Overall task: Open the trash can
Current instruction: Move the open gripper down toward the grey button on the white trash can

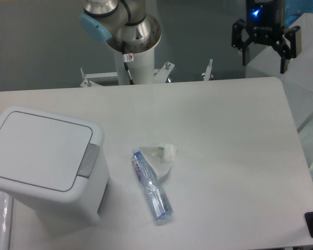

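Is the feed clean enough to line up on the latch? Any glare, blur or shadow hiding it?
Fixed camera view: even, soft lighting; the trash can is sharp, its grey latch button clearly readable, no glare on the lid. Faint shadow under the plastic bottle. The gripper sits dark at the top right, slightly soft, a blue light glowing above it.
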Action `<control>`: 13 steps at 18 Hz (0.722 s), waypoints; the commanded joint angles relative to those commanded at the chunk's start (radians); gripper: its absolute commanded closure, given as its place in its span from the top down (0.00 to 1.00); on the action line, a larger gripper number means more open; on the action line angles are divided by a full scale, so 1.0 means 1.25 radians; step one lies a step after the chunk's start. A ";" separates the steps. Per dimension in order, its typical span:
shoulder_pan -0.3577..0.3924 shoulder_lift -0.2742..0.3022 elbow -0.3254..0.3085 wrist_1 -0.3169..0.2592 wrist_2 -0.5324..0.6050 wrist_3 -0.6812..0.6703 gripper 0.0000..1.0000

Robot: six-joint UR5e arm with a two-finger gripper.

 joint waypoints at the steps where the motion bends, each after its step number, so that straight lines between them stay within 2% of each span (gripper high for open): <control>1: -0.001 0.001 -0.001 0.000 0.001 0.000 1.00; 7: -0.036 -0.001 0.001 0.000 -0.004 -0.023 1.00; 9: -0.059 -0.006 0.012 0.000 -0.011 -0.111 1.00; 13: -0.131 -0.044 0.059 -0.001 -0.015 -0.305 1.00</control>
